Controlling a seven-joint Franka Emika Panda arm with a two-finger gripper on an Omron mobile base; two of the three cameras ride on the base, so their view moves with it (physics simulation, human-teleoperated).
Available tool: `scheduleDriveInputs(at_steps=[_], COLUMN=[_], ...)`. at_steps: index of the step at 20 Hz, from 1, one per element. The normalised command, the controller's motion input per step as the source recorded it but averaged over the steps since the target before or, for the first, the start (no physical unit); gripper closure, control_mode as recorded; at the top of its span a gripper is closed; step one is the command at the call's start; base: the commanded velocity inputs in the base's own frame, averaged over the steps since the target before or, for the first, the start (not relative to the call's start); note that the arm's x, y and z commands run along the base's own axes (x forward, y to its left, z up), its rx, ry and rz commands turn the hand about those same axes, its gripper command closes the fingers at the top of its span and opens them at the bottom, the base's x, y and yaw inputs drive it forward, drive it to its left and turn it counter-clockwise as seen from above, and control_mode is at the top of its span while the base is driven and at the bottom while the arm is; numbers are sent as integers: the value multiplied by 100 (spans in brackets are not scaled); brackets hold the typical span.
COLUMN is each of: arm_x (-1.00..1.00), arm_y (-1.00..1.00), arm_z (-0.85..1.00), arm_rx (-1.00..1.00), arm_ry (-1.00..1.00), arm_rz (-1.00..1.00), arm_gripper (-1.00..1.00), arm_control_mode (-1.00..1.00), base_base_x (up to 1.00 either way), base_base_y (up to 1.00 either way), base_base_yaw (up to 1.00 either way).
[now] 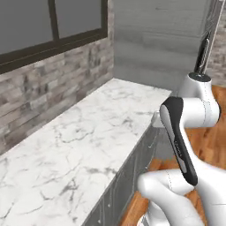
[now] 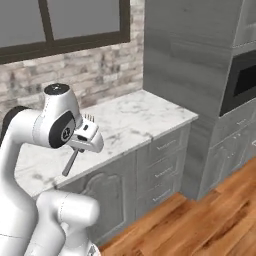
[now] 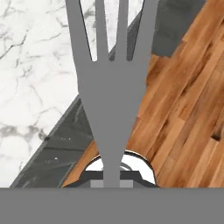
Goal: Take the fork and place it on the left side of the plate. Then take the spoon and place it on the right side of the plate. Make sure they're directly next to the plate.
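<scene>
My gripper [image 2: 81,141] is shut on the fork [image 2: 70,162], holding it above the front edge of the marble counter [image 2: 140,117]. In the right base view the tines stick up past the hand and the thin handle hangs down toward the cabinet fronts. The hand view looks along the grey fork [image 3: 111,100], its four tines pointing up the picture, with the counter edge and the wooden floor beneath it. The plate and the spoon are out of view.
The bare marble counter [image 1: 79,145] runs along a brick wall under a window [image 1: 48,31]. A tall grey cabinet [image 2: 185,50] closes the counter's far end, with a built-in oven [image 2: 245,80] beyond. Grey drawer fronts [image 2: 165,160] stand over the wooden floor [image 2: 200,225].
</scene>
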Motion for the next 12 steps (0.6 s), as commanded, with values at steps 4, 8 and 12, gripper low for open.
scheduleDriveInputs(at_steps=[4, 8, 12], arm_x=[0, 0, 0], arm_y=[0, 0, 0], arm_z=[0, 0, 0], arm_rx=[0, 0, 0], arm_ry=[0, 0, 0], arm_rz=[0, 0, 0], arm_gripper=[100, 100, 100], arm_control_mode=[100, 100, 100], base_base_x=[0, 14, 42], base_base_y=[-5, -26, -56], base_base_yaw=[-71, -66, -56])
